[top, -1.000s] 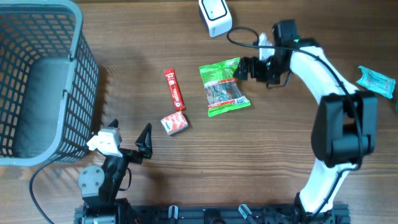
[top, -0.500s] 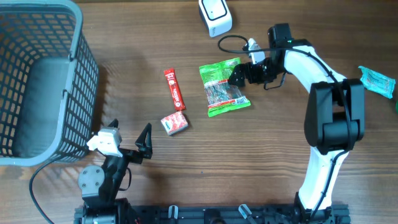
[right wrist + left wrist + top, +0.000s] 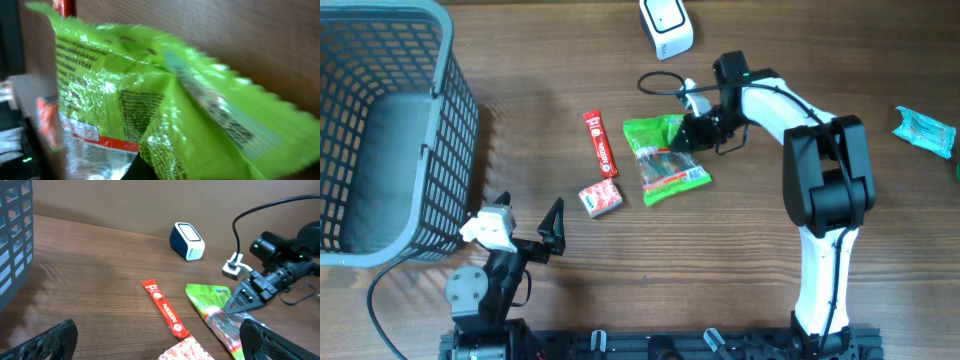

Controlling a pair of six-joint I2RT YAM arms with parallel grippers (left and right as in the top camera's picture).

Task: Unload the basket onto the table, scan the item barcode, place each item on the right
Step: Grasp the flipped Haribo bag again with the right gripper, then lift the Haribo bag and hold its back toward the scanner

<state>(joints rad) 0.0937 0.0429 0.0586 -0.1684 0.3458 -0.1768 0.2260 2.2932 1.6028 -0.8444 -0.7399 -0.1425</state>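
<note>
A green snack packet [image 3: 660,152] with a clear window lies mid-table, its top right corner bunched up. My right gripper [image 3: 694,129] is shut on that corner. Crinkled green film [image 3: 150,100] fills the right wrist view, with printed text showing and a dark finger [image 3: 150,170] at the bottom edge. The white barcode scanner [image 3: 666,25] stands at the table's far edge, just beyond the packet; the left wrist view shows the scanner [image 3: 187,241] too. My left gripper [image 3: 525,235] rests open near the front edge, its fingers [image 3: 50,340] holding nothing.
A red stick sachet [image 3: 601,143] and a small pink packet [image 3: 601,199] lie left of the green packet. A grey basket [image 3: 460,100] fills the left side. A teal packet [image 3: 925,130] sits at the far right. A black cable [image 3: 660,85] loops by the right wrist.
My right gripper moved left onto the green packet and shut on its top right corner. The packet slid left, turned and crumpled. The left arm has not moved.
</note>
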